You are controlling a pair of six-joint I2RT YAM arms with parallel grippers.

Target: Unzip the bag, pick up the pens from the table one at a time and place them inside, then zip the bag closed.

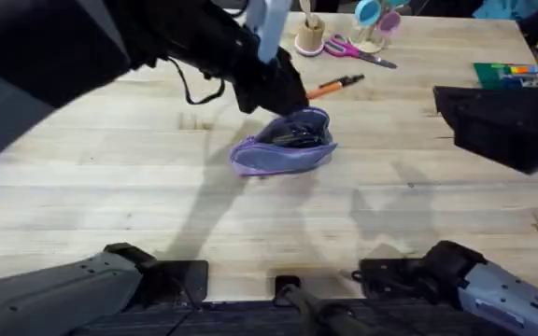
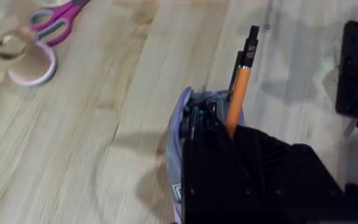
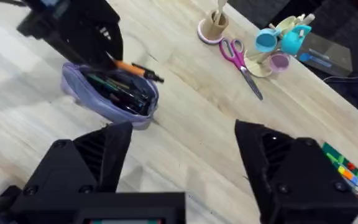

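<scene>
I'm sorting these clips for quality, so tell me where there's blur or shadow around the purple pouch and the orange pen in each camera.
Overhead: the left arm looms large, dark and blurred, shadowing the table beside the bag. Left wrist: the orange pen is fairly crisp; the left gripper is a dark mass. Right wrist: the bag is soft, and the right gripper has blurred, open fingers.

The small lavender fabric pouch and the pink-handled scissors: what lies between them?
Between the lavender pouch and the pink-handled scissors, the overhead view shows an orange pen held by the left gripper over pale wooden table.
</scene>
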